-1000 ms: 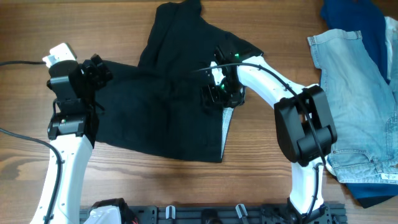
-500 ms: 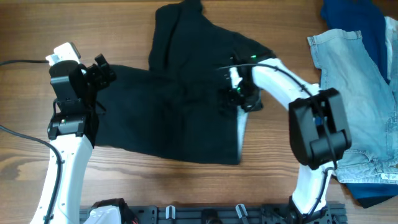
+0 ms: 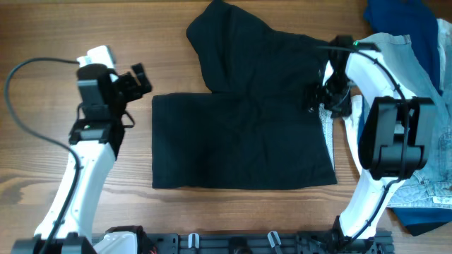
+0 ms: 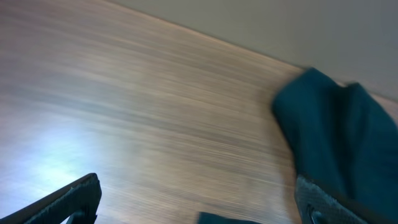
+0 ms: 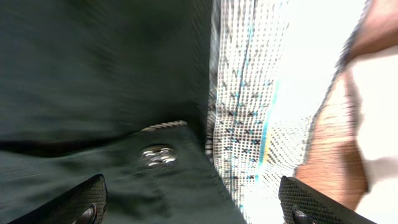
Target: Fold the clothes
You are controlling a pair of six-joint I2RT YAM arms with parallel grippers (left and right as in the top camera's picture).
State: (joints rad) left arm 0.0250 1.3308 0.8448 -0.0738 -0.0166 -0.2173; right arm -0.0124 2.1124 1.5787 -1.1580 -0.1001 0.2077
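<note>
Overhead: the shorts (image 3: 244,144) are spread flat mid-table, one leg angled away. The left gripper (image 3: 138,79) is held wide, apart from the hem. The right gripper (image 3: 319,99) is set at the waist edge, beside the denim (image 3: 417,127).

Left wrist: fingers (image 4: 74,196) are parted over bare table (image 4: 124,93).

Right wrist: jaws are spread above the button (image 5: 157,155) and lining (image 5: 249,93), nothing pinched.

The cloth is judged light and limp, best taken at waistband corners or hems.
</note>
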